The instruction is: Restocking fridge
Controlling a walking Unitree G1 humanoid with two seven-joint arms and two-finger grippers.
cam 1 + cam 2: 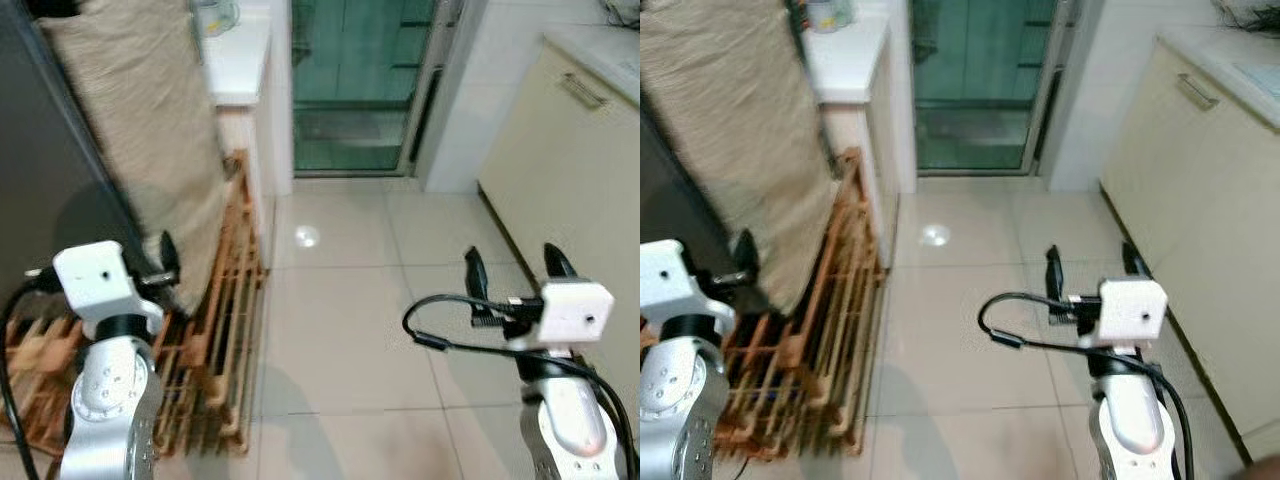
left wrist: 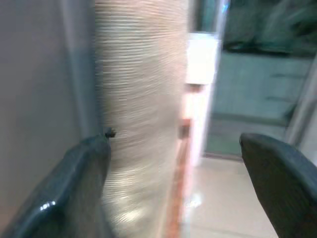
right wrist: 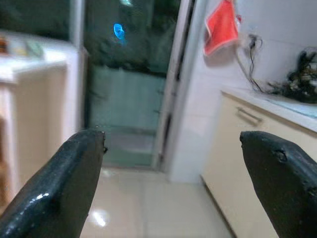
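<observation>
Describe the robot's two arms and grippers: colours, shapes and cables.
Both arms are silver, rounded and jointed, each topped by a white boxy wrist block. The left gripper and right gripper each have two long, glossy black fingers tapering to blunt tips. A black cable loops out beside the right wrist.

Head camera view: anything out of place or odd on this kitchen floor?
Yes. An open wooden rack stands on the tile floor on the robot's left, and a beige cloth hangs flat beside it against the dark surface; the rack narrows the walkway. Both grippers, left gripper and right gripper, are open and hold nothing.
</observation>
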